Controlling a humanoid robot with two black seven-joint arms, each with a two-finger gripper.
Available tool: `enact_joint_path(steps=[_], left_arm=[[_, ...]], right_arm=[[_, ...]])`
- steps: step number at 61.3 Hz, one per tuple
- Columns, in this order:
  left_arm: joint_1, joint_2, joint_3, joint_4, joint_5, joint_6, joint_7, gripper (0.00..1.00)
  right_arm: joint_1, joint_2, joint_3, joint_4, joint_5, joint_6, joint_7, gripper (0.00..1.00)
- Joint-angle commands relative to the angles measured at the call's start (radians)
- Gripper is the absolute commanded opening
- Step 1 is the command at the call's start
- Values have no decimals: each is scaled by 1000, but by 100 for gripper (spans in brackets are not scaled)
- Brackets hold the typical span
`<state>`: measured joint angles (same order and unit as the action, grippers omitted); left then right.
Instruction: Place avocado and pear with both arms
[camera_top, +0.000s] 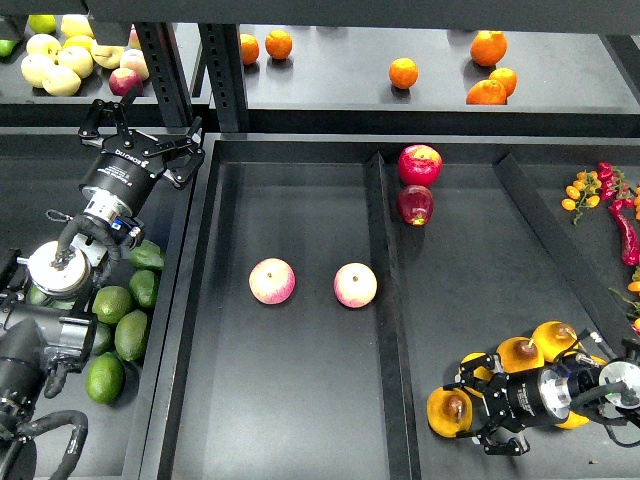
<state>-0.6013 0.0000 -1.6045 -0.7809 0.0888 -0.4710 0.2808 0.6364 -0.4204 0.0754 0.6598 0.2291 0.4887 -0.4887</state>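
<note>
My right gripper lies low at the front right, its claws closed around a yellow-orange pear with a dark stem end. More pears lie just behind it. My left gripper is open and empty, raised over the left bin, pointing at the shelf edge. Several dark-green avocados lie in that bin below the left arm, apart from the gripper.
Two pink-yellow apples lie in the middle tray. Two red apples sit at the back of the right tray. Oranges and pale fruit are on the back shelf. Chillies and small tomatoes lie at the right.
</note>
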Motion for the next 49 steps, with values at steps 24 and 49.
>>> enact_joint_path(steps=[24,49], left_arm=[[-2,0,2,-5,-1,3,-2,100],[-2,0,2,-11,-1,2,-3,100]], right_arm=[[-6,17,424,-78,9,0,0,99],[17,170,741,-213,33,0,0,99]])
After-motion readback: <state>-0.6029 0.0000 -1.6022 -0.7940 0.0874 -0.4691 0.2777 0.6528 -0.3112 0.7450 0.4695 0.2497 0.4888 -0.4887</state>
